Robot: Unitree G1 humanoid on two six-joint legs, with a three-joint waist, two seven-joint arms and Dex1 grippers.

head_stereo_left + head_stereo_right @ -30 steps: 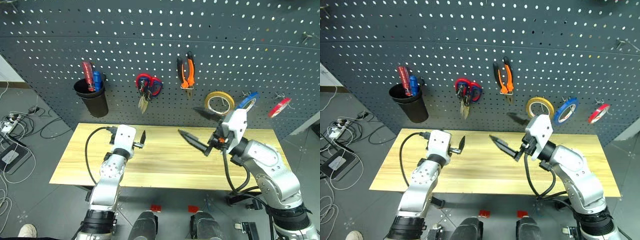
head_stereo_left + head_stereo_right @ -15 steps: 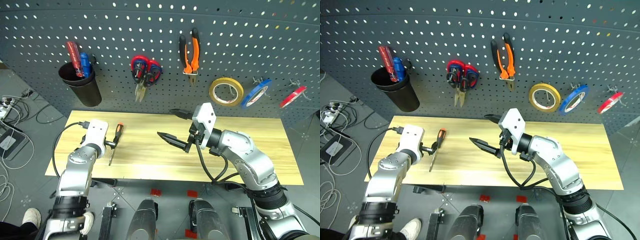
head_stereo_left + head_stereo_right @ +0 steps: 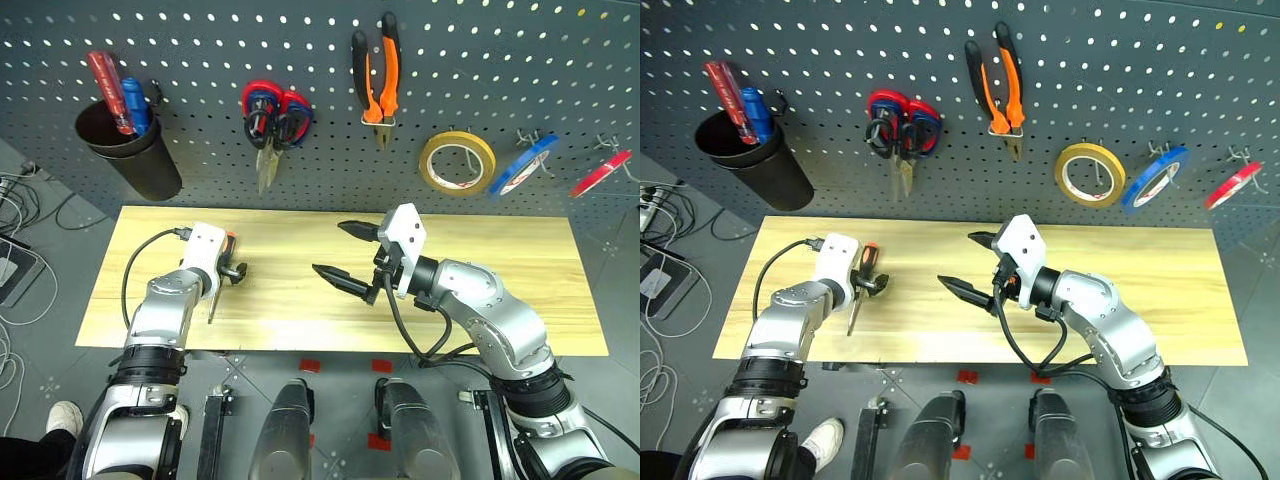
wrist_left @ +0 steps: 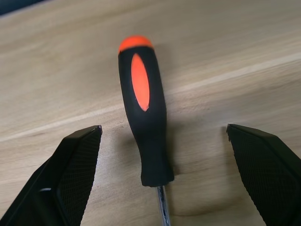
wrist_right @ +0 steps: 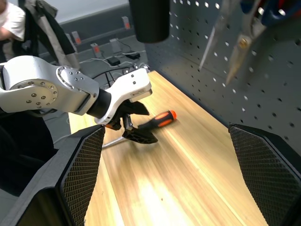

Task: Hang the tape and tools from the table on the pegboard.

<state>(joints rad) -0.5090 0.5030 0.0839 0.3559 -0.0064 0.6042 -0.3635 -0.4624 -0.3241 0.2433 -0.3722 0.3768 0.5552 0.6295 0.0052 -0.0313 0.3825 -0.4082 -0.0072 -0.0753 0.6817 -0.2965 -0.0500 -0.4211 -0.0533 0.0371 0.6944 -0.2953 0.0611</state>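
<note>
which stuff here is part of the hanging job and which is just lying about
Job: orange-and-black screwdriver on the pale wood table; orange-handled pliers, tan-yellow tape roll, dark grey pegboard.
Lying about: red-handled scissors, black cup, blue tape roll, red tape roll.

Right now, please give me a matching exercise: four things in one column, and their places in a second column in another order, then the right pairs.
Things:
1. screwdriver
2. pliers
3. tan-yellow tape
4. red and blue screwdrivers

Places:
A. in the black cup
B. lying on the table, between the open left gripper's fingers
C. hanging on the pegboard, left of the blue roll
D. hanging right of the red-handled scissors

Pairs: 1-B, 2-D, 3-C, 4-A
</note>
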